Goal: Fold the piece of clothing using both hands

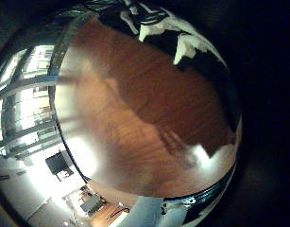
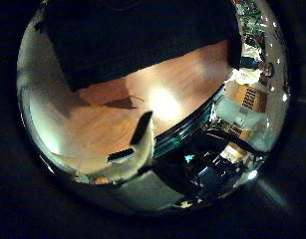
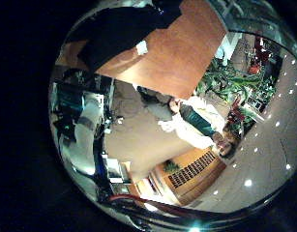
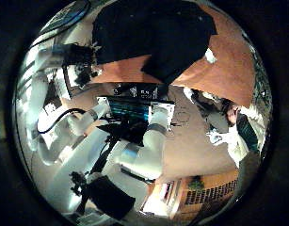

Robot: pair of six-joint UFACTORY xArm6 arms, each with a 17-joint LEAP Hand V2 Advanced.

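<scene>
My left hand's fingers [image 2: 141, 139] hang relaxed and empty over the wooden table [image 1: 135, 104], the dark garment [image 4: 158, 38] lies flat, my right hand's state I cannot tell.

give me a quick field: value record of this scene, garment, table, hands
garment: dark piece of clothing lying spread on the table, with a small white tag at one edge
surface: wooden table, bare beside the garment
left hand: fingers straight over bare wood beside the garment, holding nothing
right hand: no part of it identifiable in its palm views; not far from the garment, which looks large there
fold: not yet begun, as far as these views show
</scene>
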